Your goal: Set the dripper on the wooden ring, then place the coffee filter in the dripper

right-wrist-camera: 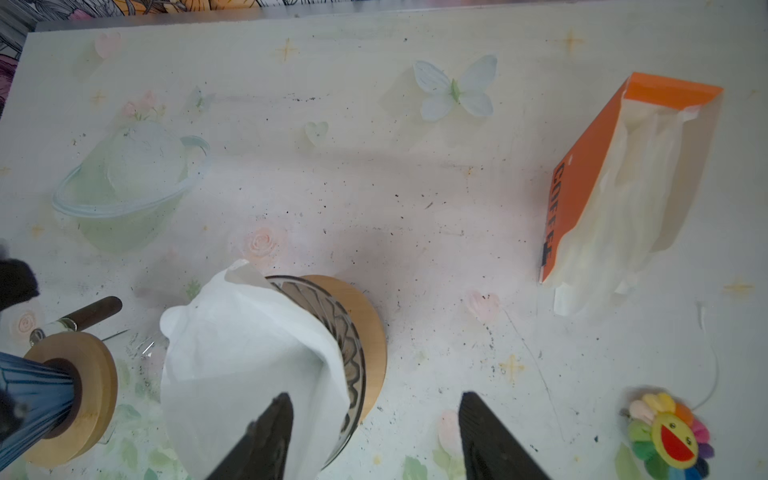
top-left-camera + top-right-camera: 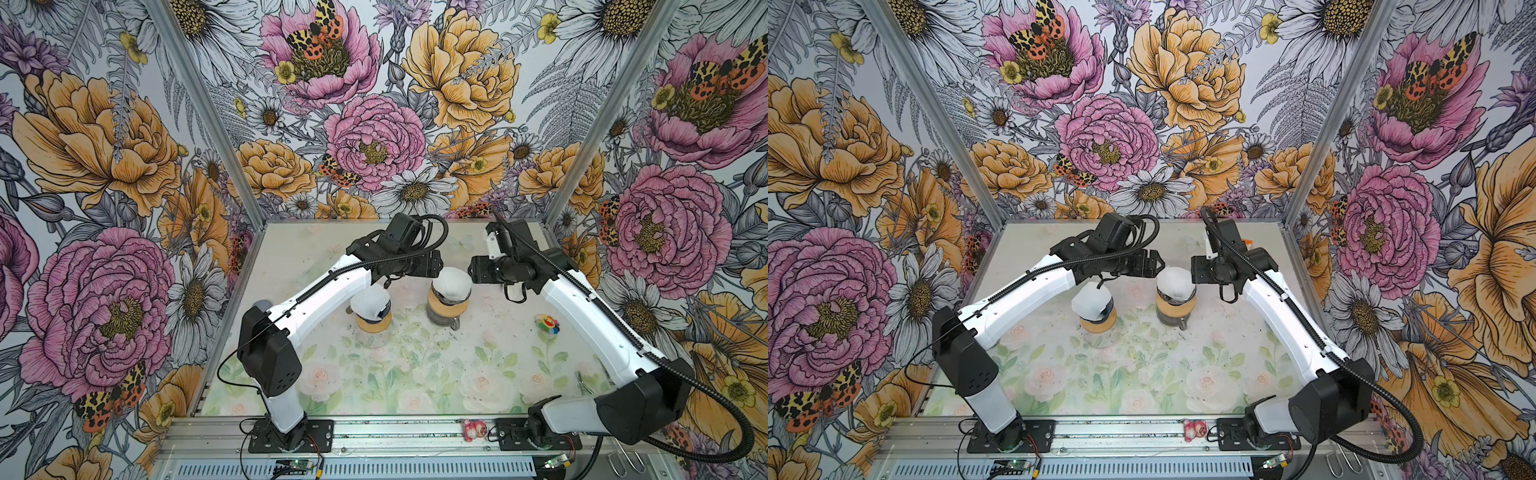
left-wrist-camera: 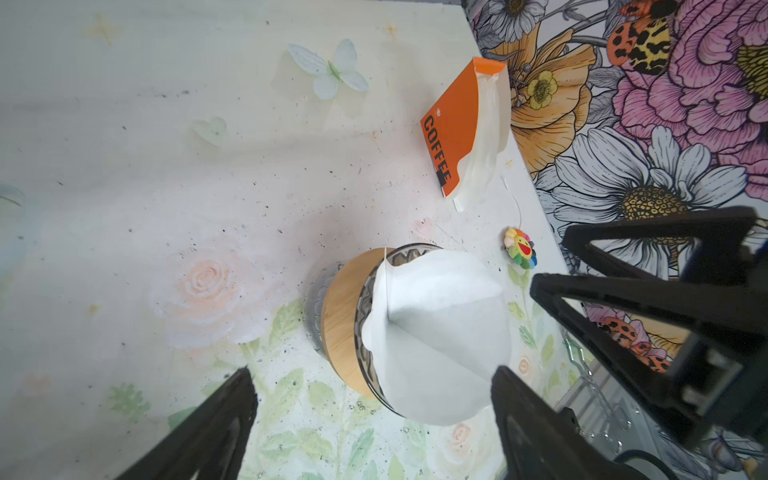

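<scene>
Left tool [image 2: 1156,266] and right tool [image 2: 1194,270] flank the coffee filter [image 2: 1173,282], seated in the dripper [image 2: 1173,307] on the worktop [image 2: 1142,365], in a top view. Left wrist view: that tool's fingers [image 3: 224,419] stand wide apart, clamping nothing, the paper cone between them. Right wrist view: its fingers [image 1: 494,440] are also apart, one crossing before the paper; an orange filter box [image 1: 582,187] lies well apart.
</scene>
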`<state>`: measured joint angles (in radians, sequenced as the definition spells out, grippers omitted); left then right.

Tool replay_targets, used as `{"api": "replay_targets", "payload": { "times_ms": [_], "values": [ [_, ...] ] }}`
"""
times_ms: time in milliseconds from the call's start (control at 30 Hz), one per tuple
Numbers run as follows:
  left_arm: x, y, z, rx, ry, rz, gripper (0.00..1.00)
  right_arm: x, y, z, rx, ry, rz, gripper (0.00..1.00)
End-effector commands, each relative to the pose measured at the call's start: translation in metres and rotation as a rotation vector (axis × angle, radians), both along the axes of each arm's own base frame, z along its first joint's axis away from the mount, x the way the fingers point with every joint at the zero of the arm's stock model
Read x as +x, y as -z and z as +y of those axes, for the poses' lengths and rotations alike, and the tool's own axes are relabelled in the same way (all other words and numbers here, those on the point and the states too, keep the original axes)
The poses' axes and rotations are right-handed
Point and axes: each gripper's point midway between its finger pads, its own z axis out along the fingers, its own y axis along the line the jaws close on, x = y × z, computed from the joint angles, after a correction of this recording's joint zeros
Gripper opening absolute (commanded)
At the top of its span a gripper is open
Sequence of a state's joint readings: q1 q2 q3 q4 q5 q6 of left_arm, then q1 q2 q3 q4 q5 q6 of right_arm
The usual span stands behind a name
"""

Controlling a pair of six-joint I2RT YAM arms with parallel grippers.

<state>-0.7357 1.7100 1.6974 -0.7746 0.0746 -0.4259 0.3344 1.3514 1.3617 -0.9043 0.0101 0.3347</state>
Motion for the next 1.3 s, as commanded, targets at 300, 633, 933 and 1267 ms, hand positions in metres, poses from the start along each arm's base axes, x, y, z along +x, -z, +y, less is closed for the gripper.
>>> {"api": "replay_targets", "payload": {
  "times_ms": [300,633,933,1267],
  "values": [
    [-0.009,-0.071,0.100,0.167,-0.166,-0.432,0.99,-0.009,-0.065,-0.078,-0.091,0.237,-0.497,0.99],
    [-0.041,-0.039,0.239,0.138,-0.551,-0.544,0.99,-0.012,-0.020,-0.139,-0.229,0.485,-0.491,1.00],
    [-0.075,0.022,0.356,0.189,-0.974,-0.655,0.99,-0.010,0.043,-0.176,-0.264,0.638,-0.533,1.00],
    [-0.045,0.071,0.368,0.317,-0.976,-0.651,0.99,0.000,0.083,-0.182,-0.283,0.620,-0.631,0.99]
  ]
}}
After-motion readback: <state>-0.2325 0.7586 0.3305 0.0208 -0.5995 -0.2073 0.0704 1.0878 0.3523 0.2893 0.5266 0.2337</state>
